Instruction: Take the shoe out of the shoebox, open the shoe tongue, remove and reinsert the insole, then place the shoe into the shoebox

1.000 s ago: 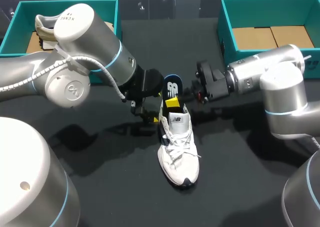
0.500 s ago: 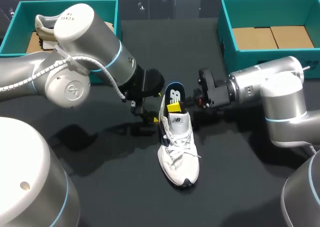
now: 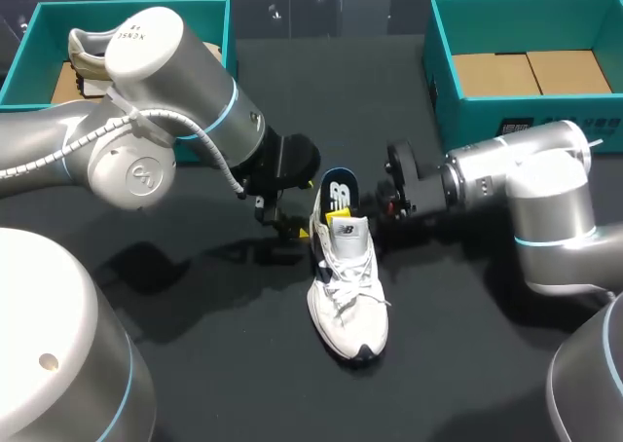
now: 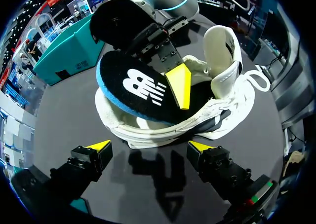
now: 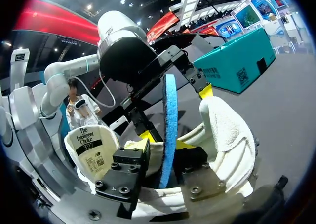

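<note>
White sneaker (image 3: 348, 291) stands upright at the middle of the black table (image 3: 195, 364), toe toward the robot, outside both boxes. Its tongue (image 4: 223, 49) is raised. The dark, blue-edged insole (image 3: 337, 187) rises steeply from the heel opening, with its lower end inside the shoe. Right gripper (image 3: 340, 211) is slightly open around the insole, one finger on each side. Left gripper (image 4: 149, 147) is spread wide just beside the sneaker's heel, holding nothing. Left teal shoebox (image 3: 29, 48) holds a second shoe (image 3: 86, 57). Right teal shoebox (image 3: 440, 67) shows a cardboard floor.
</note>
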You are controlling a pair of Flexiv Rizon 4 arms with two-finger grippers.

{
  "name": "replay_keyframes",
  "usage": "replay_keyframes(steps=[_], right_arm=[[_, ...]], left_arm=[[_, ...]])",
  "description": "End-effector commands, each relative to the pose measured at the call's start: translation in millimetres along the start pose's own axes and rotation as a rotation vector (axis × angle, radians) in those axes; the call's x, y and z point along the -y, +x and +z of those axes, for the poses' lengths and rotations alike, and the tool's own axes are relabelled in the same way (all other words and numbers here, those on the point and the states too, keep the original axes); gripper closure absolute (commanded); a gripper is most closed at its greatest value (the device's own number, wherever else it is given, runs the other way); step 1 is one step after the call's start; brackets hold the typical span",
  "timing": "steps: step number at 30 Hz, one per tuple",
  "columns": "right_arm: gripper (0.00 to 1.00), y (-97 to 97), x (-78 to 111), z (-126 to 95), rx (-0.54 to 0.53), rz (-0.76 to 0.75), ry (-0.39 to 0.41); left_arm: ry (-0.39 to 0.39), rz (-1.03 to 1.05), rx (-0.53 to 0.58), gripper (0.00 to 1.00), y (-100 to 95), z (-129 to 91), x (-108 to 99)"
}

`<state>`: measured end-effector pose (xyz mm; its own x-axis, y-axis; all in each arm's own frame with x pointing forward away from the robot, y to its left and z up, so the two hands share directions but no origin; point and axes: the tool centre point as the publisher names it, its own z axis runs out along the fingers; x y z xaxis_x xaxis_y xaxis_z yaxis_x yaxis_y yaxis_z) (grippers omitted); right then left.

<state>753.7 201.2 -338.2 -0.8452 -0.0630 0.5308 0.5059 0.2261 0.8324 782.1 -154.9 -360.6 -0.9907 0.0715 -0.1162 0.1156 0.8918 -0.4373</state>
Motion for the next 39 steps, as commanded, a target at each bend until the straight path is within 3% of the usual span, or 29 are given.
replay_keyframes(steps=[1, 8, 9, 11, 12, 18, 24, 31, 35, 39], right_arm=[[0.69, 7.0, -14.8, -5, 0.026, -0.012, 0.036], [0.75, 0.2, -26.3, -11, 0.049, -0.019, 0.051], [0.8, -1.9, -27.6, -11, 0.047, -0.017, 0.051], [0.99, -7.5, -29.1, -11, 0.038, -0.007, 0.047], [1.0, -10.4, -29.1, -11, 0.034, 0.0, 0.046], [1.0, -20.9, -17.3, -7, 0.012, 0.069, 0.04], [1.0, -16.5, 2.5, -9, 0.005, 0.145, 0.038], [1.0, -7.8, 9.5, -11, 0.032, 0.146, 0.034], [0.65, -0.3, -1.4, -12, 0.053, 0.095, 0.037], [0.68, 1.5, -11.6, -13, 0.071, 0.055, 0.057]], left_arm=[[0.0, 0.001, 0.001, 0.0, 0.6, 0, 0], [0.0, 0.001, 0.001, 0.0, 0.6, 0, 0], [0.0, 0.001, 0.001, 0.0, 0.6, 0, 0], [0.0, 0.001, 0.001, 0.0, 0.6, 0, 0], [0.0, 0.001, 0.001, 0.0, 0.6, 0, 0], [0.0, 0.001, 0.001, 0.0, 0.6, 0, 0], [0.0, 0.001, 0.001, 0.0, 0.6, 0, 0], [0.0, 0.001, 0.001, 0.0, 0.6, 0, 0], [0.0, 0.001, 0.001, 0.0, 0.6, 0, 0], [0.0, 0.001, 0.001, 0.0, 0.6, 0, 0]])
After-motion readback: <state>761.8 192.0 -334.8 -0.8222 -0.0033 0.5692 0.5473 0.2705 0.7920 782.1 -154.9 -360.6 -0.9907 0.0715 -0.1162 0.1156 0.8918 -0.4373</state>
